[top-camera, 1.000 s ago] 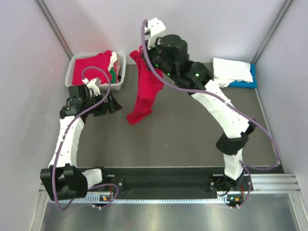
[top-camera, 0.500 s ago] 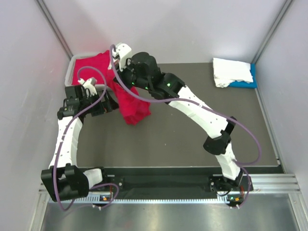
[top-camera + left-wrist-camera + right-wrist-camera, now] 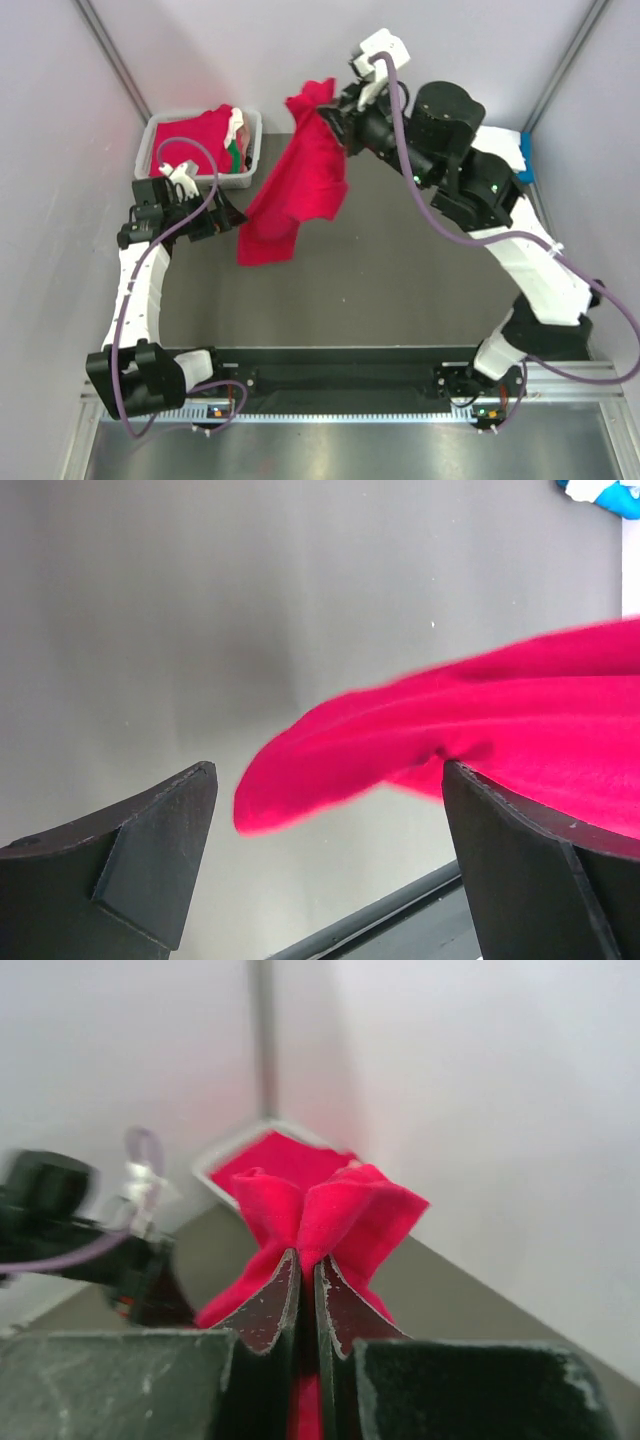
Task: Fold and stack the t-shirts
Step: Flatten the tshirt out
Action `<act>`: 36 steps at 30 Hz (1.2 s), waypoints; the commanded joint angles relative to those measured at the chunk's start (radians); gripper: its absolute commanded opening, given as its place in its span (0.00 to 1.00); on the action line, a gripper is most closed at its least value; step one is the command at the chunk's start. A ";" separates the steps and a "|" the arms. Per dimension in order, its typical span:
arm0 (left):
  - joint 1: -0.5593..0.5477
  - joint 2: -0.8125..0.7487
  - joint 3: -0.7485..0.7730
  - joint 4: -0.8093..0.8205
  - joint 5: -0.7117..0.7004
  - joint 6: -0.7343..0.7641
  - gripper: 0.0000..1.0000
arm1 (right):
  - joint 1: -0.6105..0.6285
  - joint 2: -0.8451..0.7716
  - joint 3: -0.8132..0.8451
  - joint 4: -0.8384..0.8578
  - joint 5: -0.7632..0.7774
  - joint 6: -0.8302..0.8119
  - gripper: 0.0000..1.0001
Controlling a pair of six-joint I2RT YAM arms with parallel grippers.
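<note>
One red t-shirt (image 3: 300, 180) hangs mid-air around 12 o'clock, its bunched top clamped in the right gripper (image 3: 308, 1260), which the right wrist view shows best; left wrist view shows the left gripper (image 3: 330, 780) spread wide, empty, cloth drooping beyond it

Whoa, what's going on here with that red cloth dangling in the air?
The right gripper is pinching a red t-shirt by a bunched-up bit and holding it up over the table, so the rest hangs down. The left gripper is open beside the shirt's lower end, gripping nothing. More red cloth lies in the tub at the far left. This shirt isn't folded yet.
</note>
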 commanded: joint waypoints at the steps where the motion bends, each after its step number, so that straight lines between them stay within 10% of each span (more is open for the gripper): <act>1: 0.011 0.001 0.014 0.019 -0.004 0.012 0.98 | -0.141 -0.136 -0.246 -0.001 0.217 0.045 0.00; 8: 0.034 0.021 0.056 -0.009 -0.044 0.018 0.98 | -0.461 -0.262 -0.356 -0.059 0.173 0.085 0.00; 15: 0.316 0.134 0.123 -0.070 0.115 -0.028 0.98 | -0.469 -0.167 -0.231 -0.104 0.106 0.117 0.00; 30: 0.454 0.162 0.083 -0.184 0.211 0.173 0.97 | -0.069 0.447 0.237 -0.176 -0.180 0.189 0.00; 36: 0.454 0.186 0.057 -0.214 0.235 0.216 0.97 | 0.009 0.393 0.192 -0.001 -0.274 0.198 0.00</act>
